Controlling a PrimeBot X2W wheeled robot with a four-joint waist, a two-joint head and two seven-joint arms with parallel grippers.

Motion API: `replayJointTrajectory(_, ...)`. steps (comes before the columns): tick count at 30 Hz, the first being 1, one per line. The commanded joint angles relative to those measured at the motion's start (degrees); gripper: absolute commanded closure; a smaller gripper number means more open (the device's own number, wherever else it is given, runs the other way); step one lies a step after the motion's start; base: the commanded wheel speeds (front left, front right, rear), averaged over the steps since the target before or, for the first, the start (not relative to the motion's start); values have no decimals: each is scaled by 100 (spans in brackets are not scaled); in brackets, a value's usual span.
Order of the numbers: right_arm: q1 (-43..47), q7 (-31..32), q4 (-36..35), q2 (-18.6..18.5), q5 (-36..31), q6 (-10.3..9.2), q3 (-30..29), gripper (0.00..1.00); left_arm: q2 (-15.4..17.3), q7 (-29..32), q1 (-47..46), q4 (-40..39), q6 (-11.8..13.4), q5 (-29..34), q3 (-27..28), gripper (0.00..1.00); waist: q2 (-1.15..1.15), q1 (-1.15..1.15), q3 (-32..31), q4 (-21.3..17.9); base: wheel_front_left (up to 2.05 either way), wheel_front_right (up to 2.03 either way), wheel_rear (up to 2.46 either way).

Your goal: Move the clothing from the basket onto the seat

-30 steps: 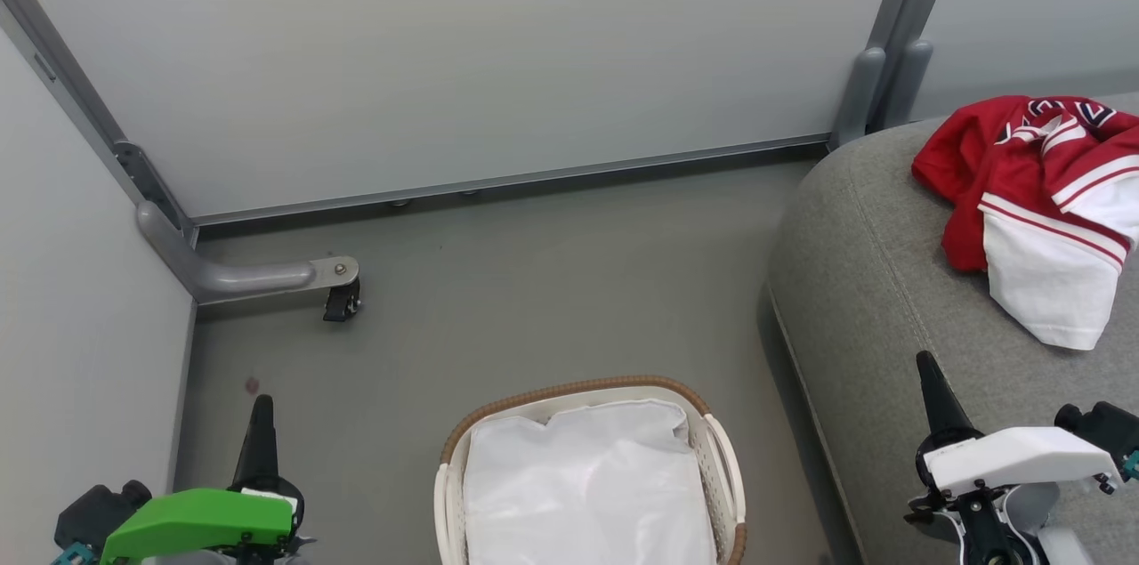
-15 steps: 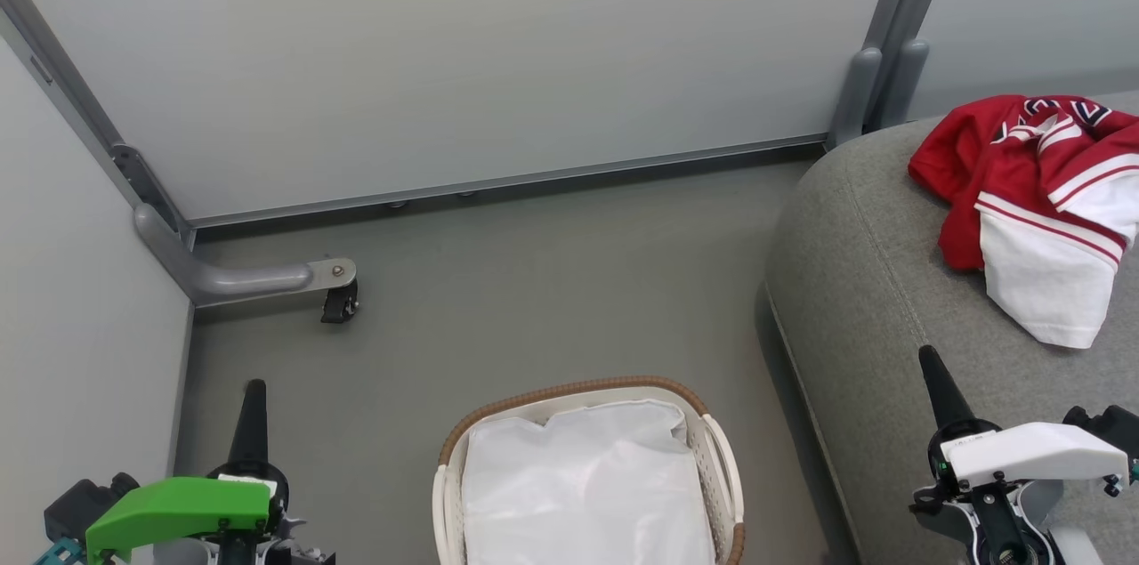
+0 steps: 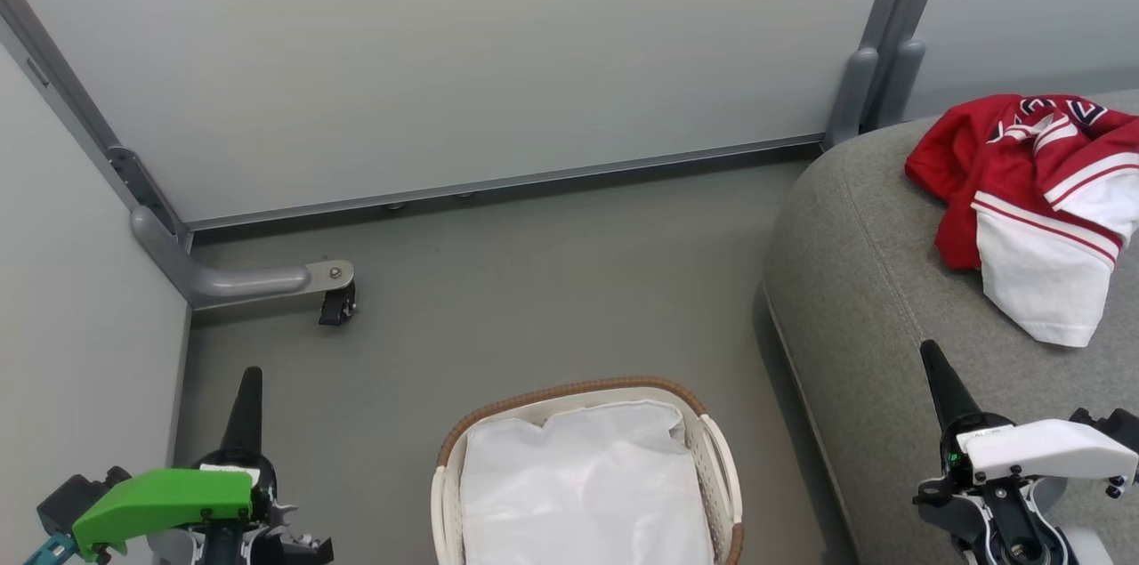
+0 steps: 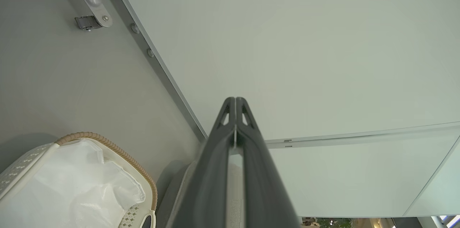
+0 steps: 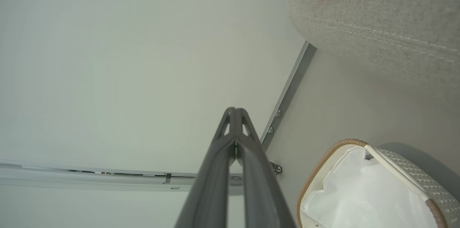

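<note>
Grey partition panels meet the grey floor. Caster foot at far left. Seat cut off at right and below. Clothing heaped near the seat's far corner, running off frame; lettering folded, unreadable. Basket on the floor, near end cropped, white liner inside. Left gripper, right gripper — both finger pairs pressed together, holding nothing.

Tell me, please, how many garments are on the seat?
1, apparently: a crumpled red-and-white lettered top; it runs off-frame, so more may be hidden.
</note>
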Motion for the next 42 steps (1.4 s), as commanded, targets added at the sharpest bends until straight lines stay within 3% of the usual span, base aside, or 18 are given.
replayJointTrajectory(1, -98, 48, -58, -36, 150, -1, -29, 100, 41, 29, -127, -46, -24, -139, 43, 100, 0, 0, -1, -3, 0, 0, 0)
replayJointTrajectory(32, -101, 391, -168, -47, 1505, -1, -124, 100, 32, 383, -263, -144, -32, -1243, 213, 100, 0, 0, -19, -58, 0, 0, 0)
replayJointTrajectory(42, -100, 392, -169, -47, 1535, -1, -124, 100, 23, 409, -248, -139, -31, -1260, 224, 100, 0, 0, -20, -61, 0, 0, 0)
